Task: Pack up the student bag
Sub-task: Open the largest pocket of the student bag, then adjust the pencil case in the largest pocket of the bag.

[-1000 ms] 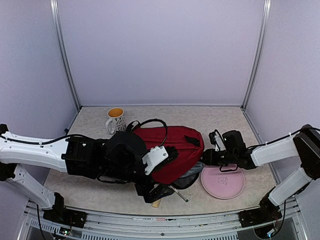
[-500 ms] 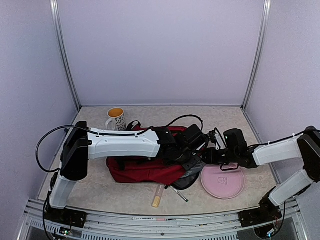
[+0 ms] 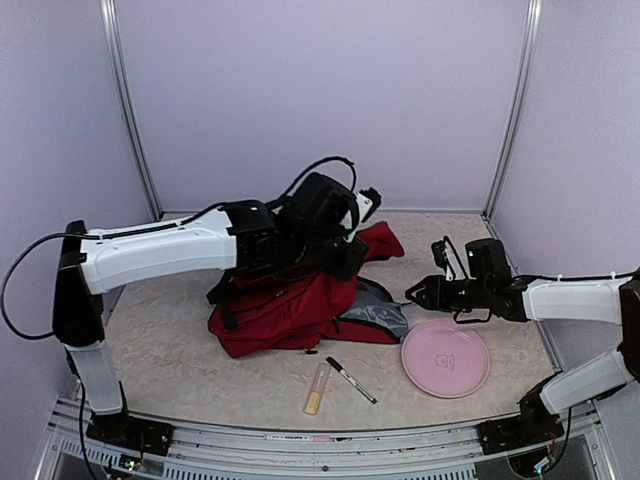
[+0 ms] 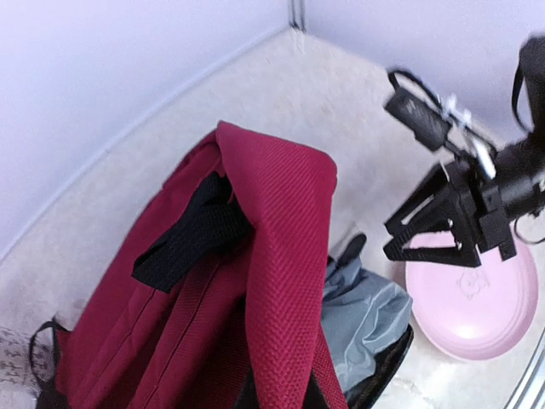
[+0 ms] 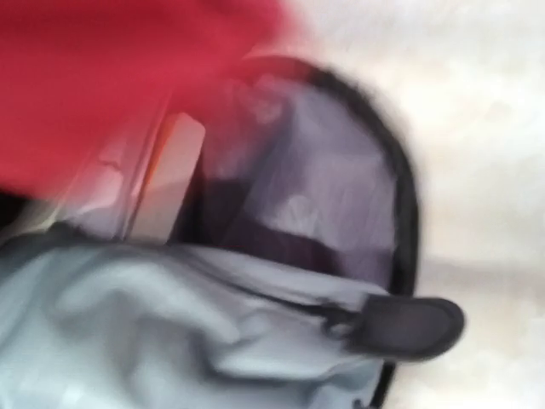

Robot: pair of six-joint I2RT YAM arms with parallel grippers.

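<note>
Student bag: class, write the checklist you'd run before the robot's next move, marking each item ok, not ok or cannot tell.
1. Left hand shut on the student bag, top end raised: ok.
2. Right hand open, empty, apart from the bag: ok.
3. Bag opening wide enough for loading: cannot tell; the right wrist view is blurred.
4. Pen and tube packed: not ok; both lie outside, in front of the bag.

The top camera sits high behind me and looks down across the beige bench toward the back wall. My left wrist camera hangs near the dark red fabric backpack, looking down toward my right tool and the round pink plate. The top view shares all three. My right wrist camera is very near and blurred, seemingly on the backpack's grey lining.
</note>
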